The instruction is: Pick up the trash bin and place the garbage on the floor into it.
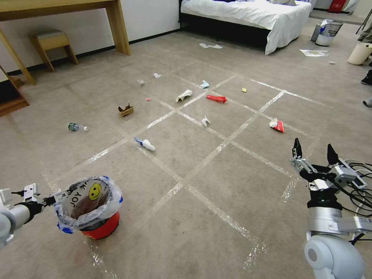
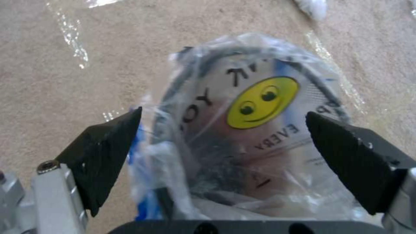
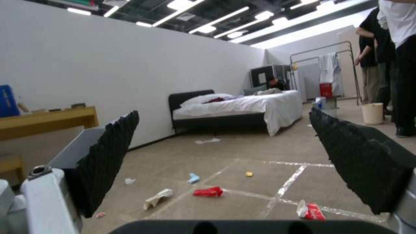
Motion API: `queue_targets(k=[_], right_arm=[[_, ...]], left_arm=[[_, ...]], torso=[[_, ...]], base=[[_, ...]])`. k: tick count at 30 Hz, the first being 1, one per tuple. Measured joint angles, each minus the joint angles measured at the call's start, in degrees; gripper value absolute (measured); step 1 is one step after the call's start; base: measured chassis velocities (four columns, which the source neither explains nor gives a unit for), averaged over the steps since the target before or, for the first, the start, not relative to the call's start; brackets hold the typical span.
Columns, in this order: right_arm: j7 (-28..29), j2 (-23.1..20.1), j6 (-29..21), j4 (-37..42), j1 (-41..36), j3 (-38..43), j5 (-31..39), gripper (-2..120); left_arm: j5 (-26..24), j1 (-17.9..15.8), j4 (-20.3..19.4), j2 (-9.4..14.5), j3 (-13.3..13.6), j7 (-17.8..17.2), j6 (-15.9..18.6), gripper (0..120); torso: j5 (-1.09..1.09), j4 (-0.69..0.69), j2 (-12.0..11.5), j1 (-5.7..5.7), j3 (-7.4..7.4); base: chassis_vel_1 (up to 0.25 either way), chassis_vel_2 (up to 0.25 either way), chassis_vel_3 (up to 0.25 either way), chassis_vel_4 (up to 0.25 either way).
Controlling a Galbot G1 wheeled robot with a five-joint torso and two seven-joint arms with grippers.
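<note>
1. L tool point(image 2: 223, 130) low at the near left, fingers spread wide. The trash bin point(image 1: 99, 226) rim sits between them in the wrist view. Can't tell if either finger touches the liner.
2. Bin: small, red, upright on the floor point(image 1: 217, 248), clear bag folded over the rim, yellow smiley point(image 2: 262, 102) and black letters on the inside.
3. R tool point(image 1: 314, 152) near right, raised above the carpet, fingers up and wide apart, holding nothing. Cables point(image 1: 360, 182) trail beside that arm.
4. Garbage lies scattered mid-floor over the tape grid point(image 1: 228, 141), all well apart from the bin.
5. Nearest piece: white-blue wad point(image 1: 145, 143) on a tape line. Then a white tissue point(image 1: 205, 121) and a red-white wrapper point(image 1: 277, 124) to the right.
6. Left side: plastic bottle point(image 1: 76, 126) lying flat, brown cardboard scrap point(image 1: 126, 110).
7. Farther: crumpled white paper point(image 1: 183, 95), red wrapper point(image 1: 216, 98), light-blue wad point(image 1: 204, 84), tiny yellow packet point(image 1: 244, 90), small red bit point(image 1: 148, 99), two pale scraps point(image 1: 140, 82) beyond.
8. Far end: bed point(image 1: 252, 13) w/ white sheet, white scraps point(image 1: 210, 46) on the floor in front of it. Grey bin point(image 1: 327, 33) and cream bin point(image 1: 359, 53) at far right, flat paper point(image 1: 314, 52) near them.
9. Far left: wooden surface point(image 1: 58, 6) w/ stool point(image 1: 50, 42) under it.
</note>
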Motion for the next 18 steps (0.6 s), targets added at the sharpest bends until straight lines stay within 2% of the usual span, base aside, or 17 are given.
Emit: queue_targets(k=[2,3,4,7,10,18], right_arm=[[0.0,0.0,0.0,0.0,0.0,0.0,-0.1,100],[0.0,0.2,0.0,0.0,0.0,-0.1,-0.4,100],[0.0,0.2,0.0,0.0,0.0,-0.1,-0.4,100],[0.1,0.4,-0.2,-0.3,0.3,-0.6,-0.9,100],[0.1,0.5,-0.2,-0.5,0.3,-0.7,-1.2,100],[0.1,0.6,-0.3,-1.0,0.2,-1.1,-1.6,100]], left_arm=[[0.2,-0.4,1.0,0.3,0.2,0.5,0.0,100],[1.3,-1.0,3.5,0.8,0.6,2.5,-0.1,100],[1.3,-1.0,3.5,0.8,0.6,2.5,-0.1,100],[3.1,-1.4,6.9,0.8,0.7,4.6,-0.7,100],[4.1,-1.6,8.0,0.4,1.0,5.4,-1.1,100],[5.8,-1.8,8.0,-1.4,1.5,6.3,-1.4,100]], torso=[[0.0,-0.01,0.0,0.0,0.0],[-0.01,-0.01,0.0,0.0,0.0],[-0.01,-0.01,0.0,0.0,0.0],[-0.01,0.02,0.0,0.0,0.0],[-0.01,0.01,0.0,0.0,0.0],[0.0,-0.01,0.0,0.0,0.0]], base=[[0.0,0.0,0.0,0.0],[0.0,0.0,0.0,0.0],[0.0,0.0,0.0,0.0],[0.0,0.0,0.0,0.0],[0.0,0.0,0.0,0.0],[0.0,0.0,0.0,0.0]])
